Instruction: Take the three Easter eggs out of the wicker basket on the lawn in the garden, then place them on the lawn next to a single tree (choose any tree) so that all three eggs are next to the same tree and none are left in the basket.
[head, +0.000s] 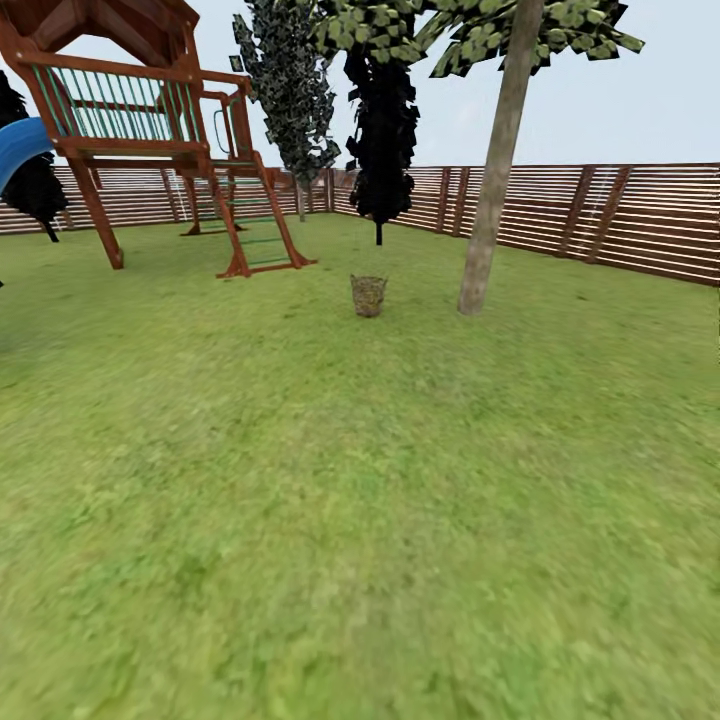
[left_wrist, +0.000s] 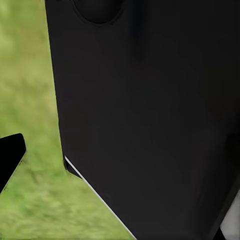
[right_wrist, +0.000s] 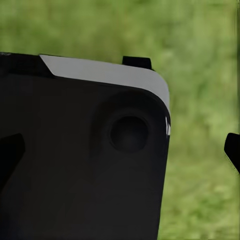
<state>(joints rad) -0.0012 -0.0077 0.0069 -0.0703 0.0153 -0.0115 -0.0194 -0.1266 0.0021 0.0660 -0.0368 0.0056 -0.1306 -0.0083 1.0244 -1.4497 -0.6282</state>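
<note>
The lawn (head: 330, 560) lies nearest in the head view, mottled green grass running from the bottom edge far back into the garden. Further out on it stands the wicker basket (head: 368, 295), small, brown and upright (too far off to tell what is inside it, so the eggs cannot be made out). Just beside the basket, to its right, rises the tree (head: 495, 170) with the pale tan-grey trunk, leaning a little, its leafy crown cut by the top edge. Behind the basket stands a black-foliaged tree (head: 382, 130) on a thin dark stem, and left of that a tall narrow tree (head: 290, 90). At the left a wooden play tower (head: 140, 110) with a ladder and green railing stands on the grass, a blue slide (head: 18, 148) at its far left side. A brown slatted fence (head: 600, 215) rings the yard behind all of this.

In the left wrist view a large black body of the robot (left_wrist: 150, 120) covers most of the frame, blurred grass beside it. A dark fingertip (left_wrist: 10, 155) juts in at one edge; whether the left jaws are spread or pressed together I cannot tell.

In the right wrist view a black housing with a pale grey edge (right_wrist: 85, 150) stands in front of blurred grass. A dark fingertip (right_wrist: 233, 149) shows at the edge; the right jaws' state I cannot tell either.
</note>
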